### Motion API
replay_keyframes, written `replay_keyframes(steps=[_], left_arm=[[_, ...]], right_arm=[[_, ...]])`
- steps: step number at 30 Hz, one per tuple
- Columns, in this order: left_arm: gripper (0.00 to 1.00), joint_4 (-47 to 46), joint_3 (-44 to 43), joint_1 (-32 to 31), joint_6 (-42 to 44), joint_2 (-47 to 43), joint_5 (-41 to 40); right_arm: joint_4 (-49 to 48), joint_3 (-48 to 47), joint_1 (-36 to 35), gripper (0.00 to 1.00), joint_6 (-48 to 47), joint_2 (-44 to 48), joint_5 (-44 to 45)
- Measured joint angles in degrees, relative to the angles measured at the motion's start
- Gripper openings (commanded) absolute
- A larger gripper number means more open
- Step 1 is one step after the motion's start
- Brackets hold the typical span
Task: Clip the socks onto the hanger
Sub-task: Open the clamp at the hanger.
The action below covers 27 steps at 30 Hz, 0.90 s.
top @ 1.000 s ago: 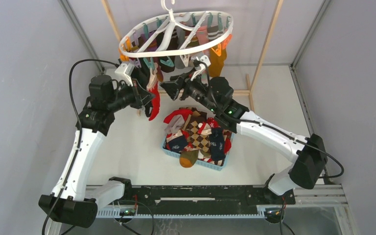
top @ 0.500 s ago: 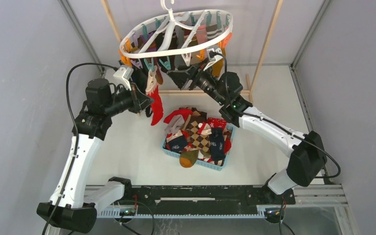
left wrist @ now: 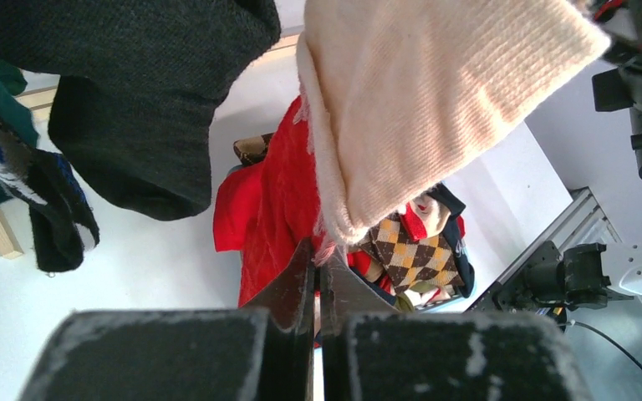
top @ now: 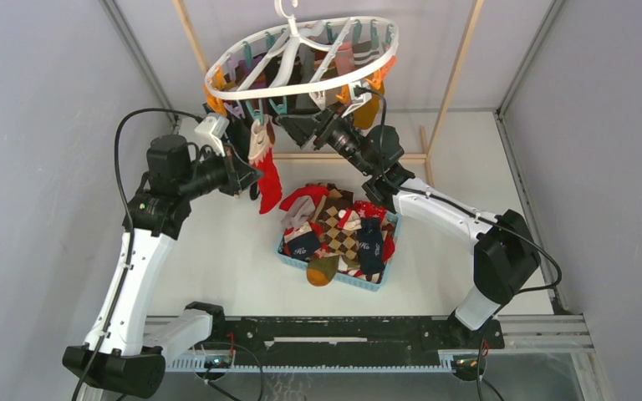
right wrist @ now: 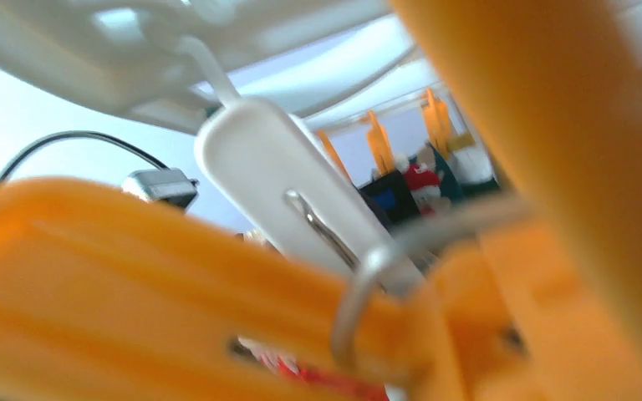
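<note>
Moved: right arm (top: 435, 209) has climbed, right jaws now under hanger (top: 301, 88) rim.
Overhead: other socks (top: 338, 230) heaped in blue basket (top: 358, 283) on counter (top: 217, 251).
Left wrist: left jaws pressed together, pinching red sock (left wrist: 267, 209) at its cream cuff.
Right wrist: orange clip (right wrist: 175, 292), blurred; right jaws' spread, cannot tell.

Top cam sits high behind the arm bases (top: 125, 359), looking down over the table (top: 217, 251) and hanger (top: 301, 63). Left wrist cam peers along the left gripper (left wrist: 318, 263), red-and-cream sock (left wrist: 435, 100) right up close, argyle sock (left wrist: 408, 255) below, same one the top cam sees. Right wrist cam's jammed against an orange clip (right wrist: 175, 284), blurry, facing up.
</note>
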State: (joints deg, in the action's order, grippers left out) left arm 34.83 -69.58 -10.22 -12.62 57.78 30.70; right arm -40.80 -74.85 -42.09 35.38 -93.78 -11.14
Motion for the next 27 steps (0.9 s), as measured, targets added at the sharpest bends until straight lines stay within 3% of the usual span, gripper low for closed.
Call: replay_keyframes(steps=[7, 19, 27], left_arm=[[0.0, 0.5, 0.0, 0.0, 0.3, -0.2, 0.1], [0.0, 2.4, -0.6, 0.0, 1.1, -0.6, 0.0], [0.0, 3.1, -2.6, 0.0, 1.1, -0.6, -0.2]], right_arm=[[-6.7, 0.0, 0.2, 0.67, 3.5, -0.3, -0.1], [-13.9, 0.2, 0.7, 0.42, 8.3, -3.1, -1.5], [-15.3, 1.0, 0.7, 0.44, 9.1, -3.1, -2.8]])
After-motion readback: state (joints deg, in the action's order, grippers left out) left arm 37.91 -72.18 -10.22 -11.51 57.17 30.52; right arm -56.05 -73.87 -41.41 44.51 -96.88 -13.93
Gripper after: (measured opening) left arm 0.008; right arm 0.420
